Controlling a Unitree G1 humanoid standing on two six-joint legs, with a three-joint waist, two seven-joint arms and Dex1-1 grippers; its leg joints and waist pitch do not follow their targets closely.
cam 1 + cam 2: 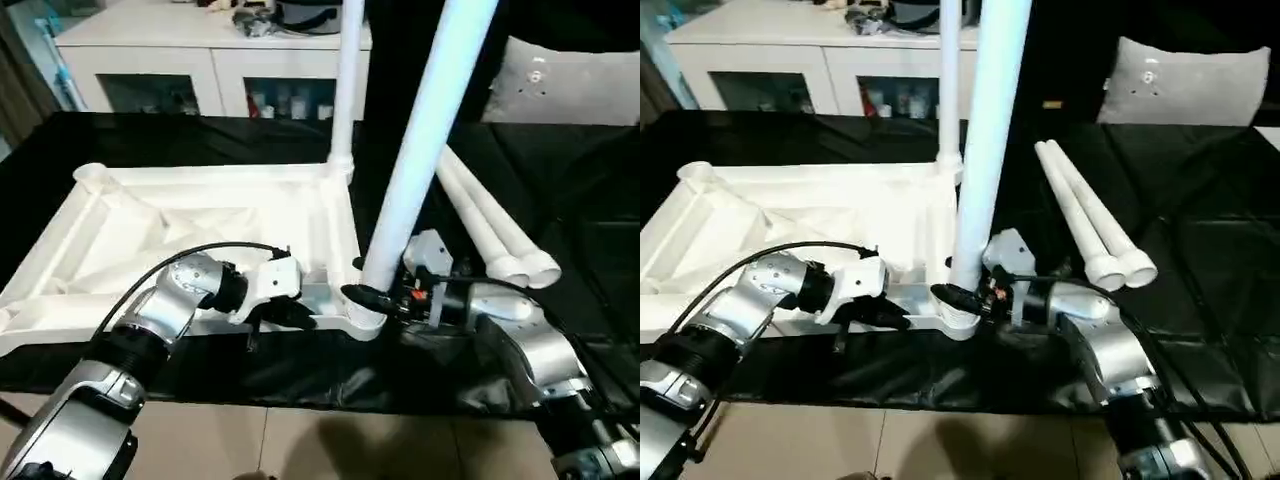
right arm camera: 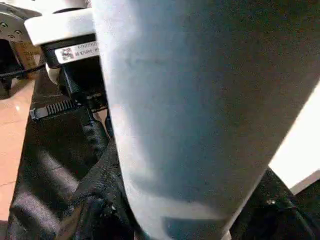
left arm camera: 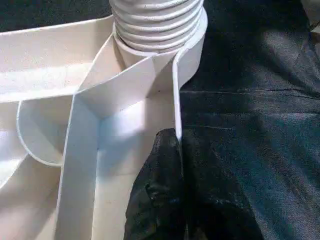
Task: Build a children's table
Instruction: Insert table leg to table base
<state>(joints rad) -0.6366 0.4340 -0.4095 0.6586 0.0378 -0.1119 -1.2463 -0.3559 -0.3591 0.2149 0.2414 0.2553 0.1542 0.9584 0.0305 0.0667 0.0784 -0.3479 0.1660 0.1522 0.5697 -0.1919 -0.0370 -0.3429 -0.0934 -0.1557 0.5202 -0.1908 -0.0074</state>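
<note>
Leg point(image 1: 425, 140) at centre frame, gripped by right claw point(image 1: 385, 298), needs straight twisting into socket point(image 1: 362, 318); shut left claw point(image 1: 285, 315) pinches tabletop point(image 1: 200, 225) rim

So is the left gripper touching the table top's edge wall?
Touching: the left wrist view shows the left gripper with its black fingers shut on the table top rim wall.
</note>
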